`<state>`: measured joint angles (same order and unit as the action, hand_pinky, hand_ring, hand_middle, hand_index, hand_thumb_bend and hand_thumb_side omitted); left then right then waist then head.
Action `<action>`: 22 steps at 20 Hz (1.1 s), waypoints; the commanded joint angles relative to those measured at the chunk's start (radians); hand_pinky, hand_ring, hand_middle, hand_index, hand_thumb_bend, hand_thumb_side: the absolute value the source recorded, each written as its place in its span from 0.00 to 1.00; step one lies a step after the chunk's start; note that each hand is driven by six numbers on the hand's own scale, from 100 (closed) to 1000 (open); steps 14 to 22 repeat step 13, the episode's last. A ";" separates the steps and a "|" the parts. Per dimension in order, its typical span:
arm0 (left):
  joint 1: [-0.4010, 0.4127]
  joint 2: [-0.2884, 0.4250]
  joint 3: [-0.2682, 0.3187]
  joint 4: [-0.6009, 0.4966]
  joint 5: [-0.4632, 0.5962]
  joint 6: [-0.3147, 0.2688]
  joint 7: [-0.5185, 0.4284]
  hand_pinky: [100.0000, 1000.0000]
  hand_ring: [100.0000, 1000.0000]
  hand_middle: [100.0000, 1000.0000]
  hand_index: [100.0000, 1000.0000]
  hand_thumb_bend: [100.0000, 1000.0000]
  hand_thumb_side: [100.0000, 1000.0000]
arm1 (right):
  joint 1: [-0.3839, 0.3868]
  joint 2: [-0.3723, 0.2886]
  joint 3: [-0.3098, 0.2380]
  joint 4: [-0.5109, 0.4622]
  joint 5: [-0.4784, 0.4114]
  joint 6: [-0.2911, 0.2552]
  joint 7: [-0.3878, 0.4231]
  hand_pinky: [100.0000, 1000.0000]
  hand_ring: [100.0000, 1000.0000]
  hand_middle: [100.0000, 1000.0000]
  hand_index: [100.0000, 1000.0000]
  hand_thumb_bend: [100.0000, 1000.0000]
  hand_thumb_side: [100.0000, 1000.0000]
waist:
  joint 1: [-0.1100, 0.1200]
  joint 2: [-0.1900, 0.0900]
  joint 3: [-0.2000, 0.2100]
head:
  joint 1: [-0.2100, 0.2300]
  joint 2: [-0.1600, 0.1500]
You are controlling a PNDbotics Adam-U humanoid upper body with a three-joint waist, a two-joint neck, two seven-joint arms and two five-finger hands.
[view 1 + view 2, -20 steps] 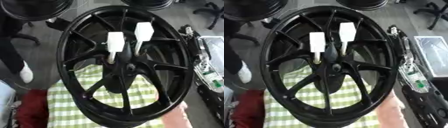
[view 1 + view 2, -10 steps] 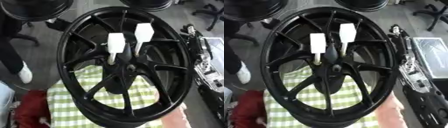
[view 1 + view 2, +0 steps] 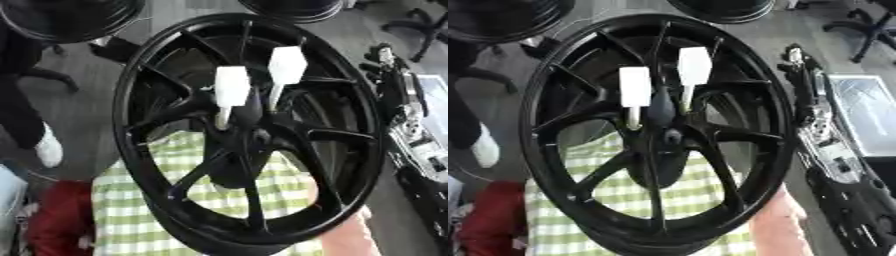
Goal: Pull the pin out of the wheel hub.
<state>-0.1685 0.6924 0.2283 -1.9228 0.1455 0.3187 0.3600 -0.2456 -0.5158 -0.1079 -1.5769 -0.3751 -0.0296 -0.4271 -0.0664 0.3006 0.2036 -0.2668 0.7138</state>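
Wheel (image 3: 363,165): black, spoked, lying face up over a green checked cloth (image 3: 693,190).

Hub (image 3: 665,136): two white-headed pins, left pin (image 3: 634,86) and right pin (image 3: 694,65), both seated, unchanged from a second ago; only the view shifted. No extraction begun, by the look of it.

Right hand (image 3: 796,60): dark end of the right arm (image 3: 824,145) just beside the rim; open or closed cannot be told.

Left hand: absent from both views.

Pinkish shape (image 3: 776,230) at the lower rim: cut off, unidentified.

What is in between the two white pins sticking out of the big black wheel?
A dark cone-shaped knob at the wheel's middle. The left pin and the right pin stand apart, seen best in the left eye view.
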 commanded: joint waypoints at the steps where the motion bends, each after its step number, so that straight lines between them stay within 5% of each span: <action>1: -0.015 -0.012 0.008 -0.007 0.072 -0.033 0.069 0.66 0.81 0.80 0.86 0.12 0.91 | -0.016 -0.039 -0.017 -0.026 -0.008 -0.005 -0.014 0.93 0.78 0.74 0.77 0.00 0.73 | 0.002 -0.015 -0.003 | 0.004 -0.008; 13: -0.016 -0.174 -0.013 0.073 0.286 -0.204 0.128 0.66 0.83 0.84 0.89 0.16 0.88 | -0.032 -0.045 -0.020 -0.033 -0.013 -0.010 -0.011 0.93 0.78 0.74 0.77 0.00 0.71 | -0.006 -0.014 -0.012 | 0.026 -0.007; 22: -0.016 -0.174 -0.013 0.073 0.286 -0.204 0.128 0.66 0.83 0.84 0.89 0.16 0.88 | -0.032 -0.045 -0.020 -0.033 -0.013 -0.010 -0.011 0.93 0.78 0.74 0.77 0.00 0.71 | -0.006 -0.014 -0.012 | 0.026 -0.007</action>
